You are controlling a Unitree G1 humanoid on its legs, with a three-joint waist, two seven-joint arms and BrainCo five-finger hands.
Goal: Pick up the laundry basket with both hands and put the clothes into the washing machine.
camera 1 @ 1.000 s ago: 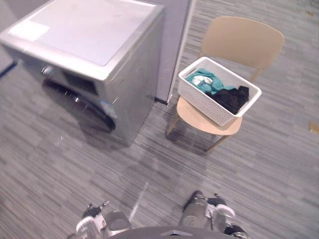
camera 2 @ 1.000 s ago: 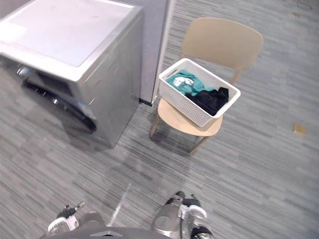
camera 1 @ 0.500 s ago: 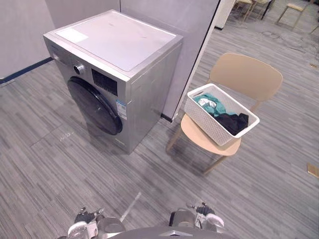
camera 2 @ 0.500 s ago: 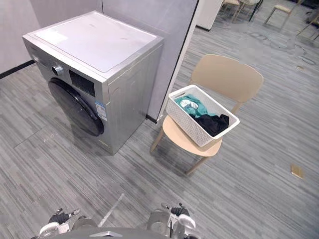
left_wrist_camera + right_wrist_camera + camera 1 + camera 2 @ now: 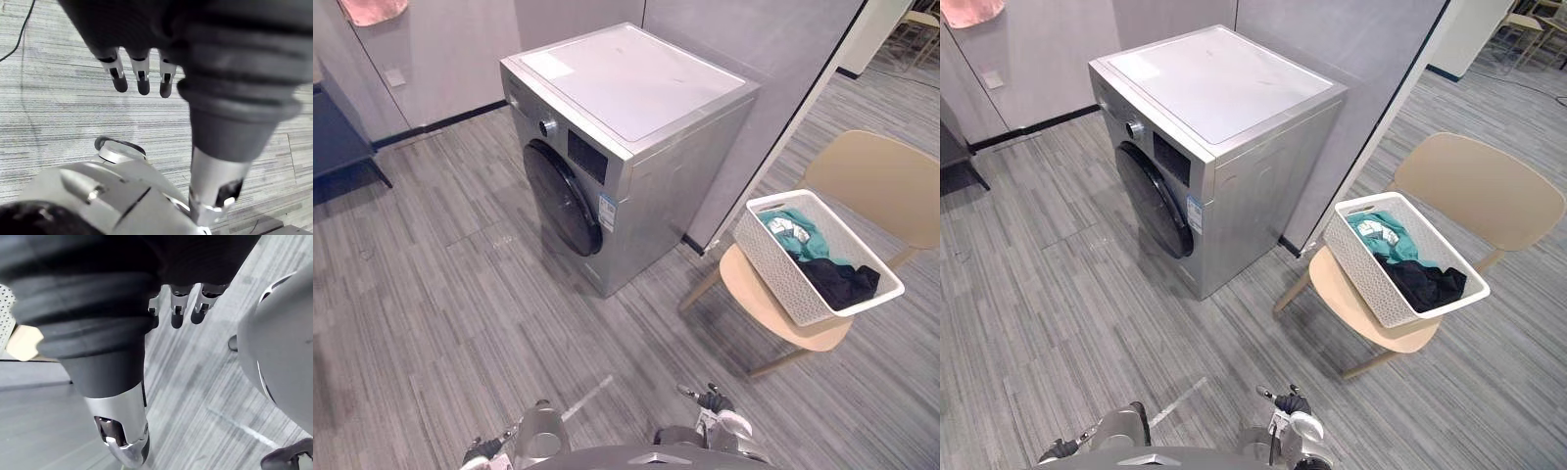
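Office-like test room, grey striped floor [image 5: 440, 284], partition walls [image 5: 764, 39], washing machine [image 5: 636, 147], beige chair [image 5: 876, 186]

basket [image 5: 773, 269] partly hides clothes [image 5: 808, 245]

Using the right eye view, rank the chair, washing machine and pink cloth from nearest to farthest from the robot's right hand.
1. Chair, ahead and to the right of the right hand.
2. Washing machine, ahead and to the left.
3. Pink cloth, on the far left wall.
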